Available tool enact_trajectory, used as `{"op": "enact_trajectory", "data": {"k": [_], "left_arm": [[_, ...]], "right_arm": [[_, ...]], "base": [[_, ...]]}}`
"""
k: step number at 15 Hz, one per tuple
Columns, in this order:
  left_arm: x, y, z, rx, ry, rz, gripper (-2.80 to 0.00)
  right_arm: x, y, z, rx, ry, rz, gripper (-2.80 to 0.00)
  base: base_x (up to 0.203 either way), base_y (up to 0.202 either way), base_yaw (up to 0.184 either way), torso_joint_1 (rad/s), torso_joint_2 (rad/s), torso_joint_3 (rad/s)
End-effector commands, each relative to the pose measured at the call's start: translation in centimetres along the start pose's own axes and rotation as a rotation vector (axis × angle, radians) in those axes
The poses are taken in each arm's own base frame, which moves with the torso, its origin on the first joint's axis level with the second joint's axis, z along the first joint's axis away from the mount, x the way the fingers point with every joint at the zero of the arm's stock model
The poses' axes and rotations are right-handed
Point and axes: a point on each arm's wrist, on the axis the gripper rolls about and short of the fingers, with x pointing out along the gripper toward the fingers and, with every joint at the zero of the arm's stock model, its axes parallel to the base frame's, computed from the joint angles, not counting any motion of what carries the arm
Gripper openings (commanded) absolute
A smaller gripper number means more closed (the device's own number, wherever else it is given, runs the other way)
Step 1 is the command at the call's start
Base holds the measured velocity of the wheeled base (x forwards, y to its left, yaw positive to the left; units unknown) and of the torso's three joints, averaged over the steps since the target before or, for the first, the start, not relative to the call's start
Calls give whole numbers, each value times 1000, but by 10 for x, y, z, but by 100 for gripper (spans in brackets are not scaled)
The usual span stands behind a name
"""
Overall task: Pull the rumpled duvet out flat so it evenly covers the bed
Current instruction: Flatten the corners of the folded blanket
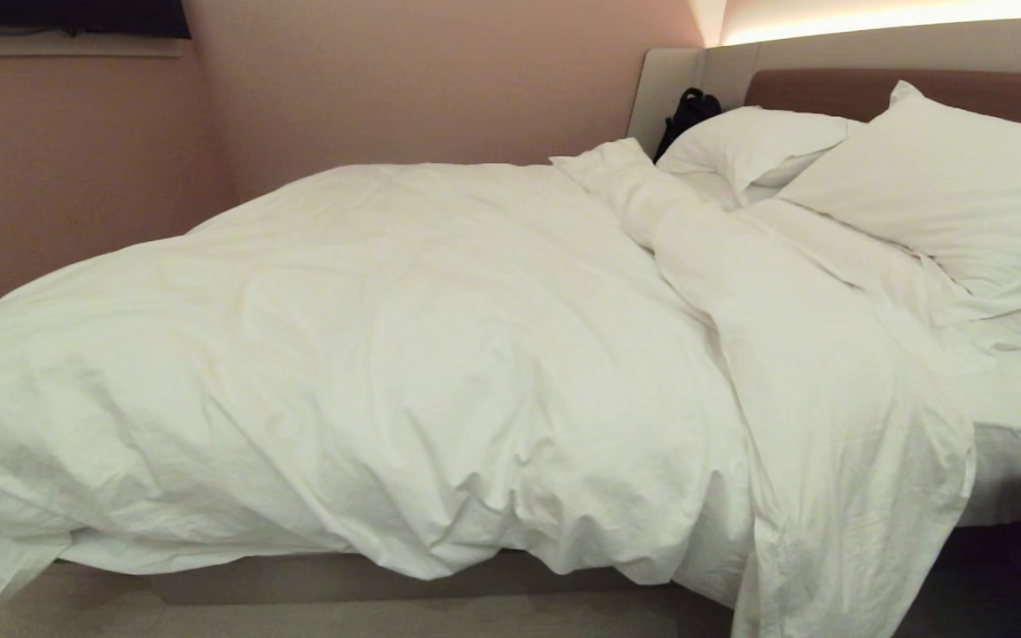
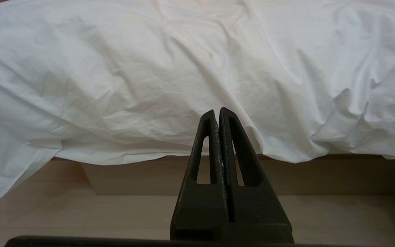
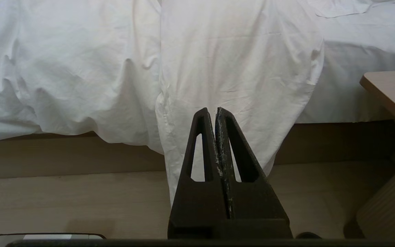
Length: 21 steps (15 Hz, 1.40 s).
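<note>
Duvet (image 1: 369,354) on bed (image 1: 342,580), pillows (image 1: 945,186) behind

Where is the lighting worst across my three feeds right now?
Head view: light strip above the headboard glares; duvet evenly lit, creases readable. Left wrist view: shadow under the duvet's hanging edge darkens the bed base. Right wrist view: same shadow band; the right hand shows sharp.

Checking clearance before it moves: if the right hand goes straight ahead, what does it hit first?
Probably the duvet, the flap hanging over the bed edge directly ahead of the shut right hand; depth is unclear.
</note>
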Motion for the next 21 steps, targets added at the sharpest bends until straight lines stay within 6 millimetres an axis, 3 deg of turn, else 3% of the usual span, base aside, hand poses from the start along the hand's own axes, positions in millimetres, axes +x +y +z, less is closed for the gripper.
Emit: {"op": "enact_trajectory", "data": {"k": [1,6,9,11,13,15,19,21], "left_arm": [[0,0,0,2,-1,-2,-280],[0,0,0,-6,-1,5,-280],[0,0,0,-6,-1,5,-280],[0,0,0,-6,-1,5,-280],[0,0,0,-6,-1,5,-280],[0,0,0,-6,-1,5,-280],[0,0,0,-6,-1,5,-280],[0,0,0,-6,-1,5,-280]], "right_arm": [[0,0,0,-3,0,0,-280],[-3,0,3,-21,41,-7,-280],[-3,0,32,-15,100,-1,-280],[15,0,52,-11,220,-1,-280],[46,0,68,-10,356,-1,-280],[89,0,76,-11,494,-12,-280],[181,1,73,-10,688,-29,-280],[217,4,67,-9,730,-29,-280]], "base": [[0,0,0,0,0,0],[0,0,0,0,0,0],[0,0,0,0,0,0],[0,0,0,0,0,0],[0,0,0,0,0,0],[0,0,0,0,0,0],[0,0,0,0,0,0],[0,0,0,0,0,0]]}}
